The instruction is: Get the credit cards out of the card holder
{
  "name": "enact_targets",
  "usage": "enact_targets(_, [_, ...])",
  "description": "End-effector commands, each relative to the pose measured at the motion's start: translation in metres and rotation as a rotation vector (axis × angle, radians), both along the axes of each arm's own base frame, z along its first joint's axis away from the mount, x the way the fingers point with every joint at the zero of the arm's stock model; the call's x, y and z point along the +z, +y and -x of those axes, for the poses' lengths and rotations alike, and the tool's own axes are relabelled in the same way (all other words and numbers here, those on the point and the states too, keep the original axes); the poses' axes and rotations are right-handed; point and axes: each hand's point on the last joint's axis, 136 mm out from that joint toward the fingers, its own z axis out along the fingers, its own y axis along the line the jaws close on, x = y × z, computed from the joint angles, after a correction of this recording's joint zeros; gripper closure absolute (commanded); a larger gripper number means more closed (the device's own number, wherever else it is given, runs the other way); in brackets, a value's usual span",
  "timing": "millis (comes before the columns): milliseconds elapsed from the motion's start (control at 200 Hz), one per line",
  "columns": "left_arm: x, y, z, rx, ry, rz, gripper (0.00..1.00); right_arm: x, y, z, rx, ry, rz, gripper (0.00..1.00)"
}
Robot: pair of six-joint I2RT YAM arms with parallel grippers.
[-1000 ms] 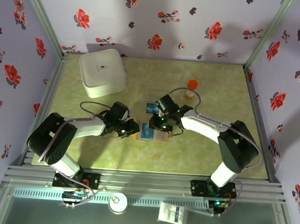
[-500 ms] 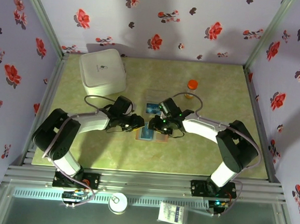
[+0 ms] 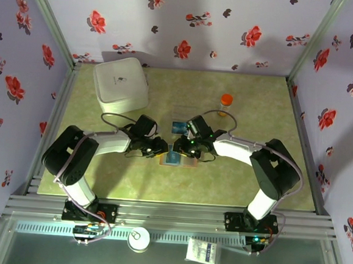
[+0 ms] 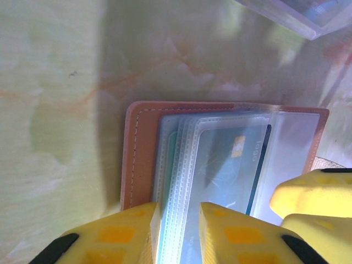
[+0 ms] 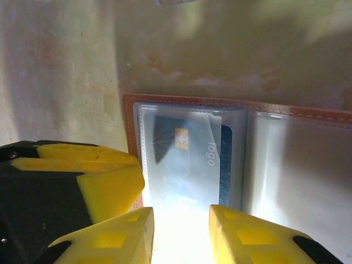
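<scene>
Plastic sleeves (image 4: 181, 181) cover the blue card (image 5: 225, 165) — clear box (image 4: 297, 14) beside card holder (image 4: 140, 154).

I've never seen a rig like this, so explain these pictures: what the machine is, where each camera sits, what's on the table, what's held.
These are two robot arms bolted side by side, each ending in a two-finger gripper. One picture looks down from above; the other two come from cameras on the wrists. On the green table lie an open brown wallet, a white box, an orange-capped bottle and a clear box. A card with a chip sits inside the wallet's clear sleeves. The left gripper straddles the sleeve edges; whether it pinches them is unclear. The right gripper hangs open over the card, holding nothing.
</scene>
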Motion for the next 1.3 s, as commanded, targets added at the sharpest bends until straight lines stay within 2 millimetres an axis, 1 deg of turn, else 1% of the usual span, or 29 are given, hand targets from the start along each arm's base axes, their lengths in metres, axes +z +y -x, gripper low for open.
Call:
enact_targets(0, [-0.013, 0.007, 0.006, -0.016, 0.019, -0.062, 0.76, -0.004, 0.002, -0.001, -0.006, 0.019, -0.019, 0.69])
enact_targets(270, [-0.011, 0.008, 0.005, -0.015, 0.015, -0.063, 0.77, -0.017, -0.002, 0.001, -0.005, 0.042, 0.002, 0.7])
enact_targets(390, [-0.01, 0.008, 0.005, -0.015, 0.013, -0.062, 0.77, -0.024, -0.007, 0.002, -0.01, 0.056, 0.026, 0.7])
enact_targets(485, [-0.011, 0.008, 0.005, -0.016, 0.014, -0.064, 0.78, -0.025, -0.012, 0.002, -0.014, 0.051, 0.049, 0.7])
enact_targets(655, [-0.011, 0.009, 0.005, -0.016, 0.013, -0.065, 0.79, -0.018, -0.02, 0.001, -0.017, 0.029, 0.087, 0.7])
enact_targets(845, [-0.009, 0.01, 0.003, -0.014, 0.007, -0.062, 0.79, -0.004, -0.022, 0.0, -0.015, 0.003, 0.088, 0.7])
enact_targets(935, [-0.004, 0.009, 0.001, -0.012, -0.004, -0.054, 0.79, 0.002, -0.021, 0.0, -0.012, -0.004, 0.077, 0.7])
enact_targets(1050, [0.009, 0.006, -0.003, -0.011, -0.03, -0.035, 0.8, 0.007, -0.02, 0.0, -0.011, -0.012, 0.068, 0.69])
enact_targets(1295, [0.033, 0.002, -0.007, -0.007, -0.066, -0.002, 0.82, 0.006, -0.02, -0.001, -0.012, -0.011, 0.065, 0.7])
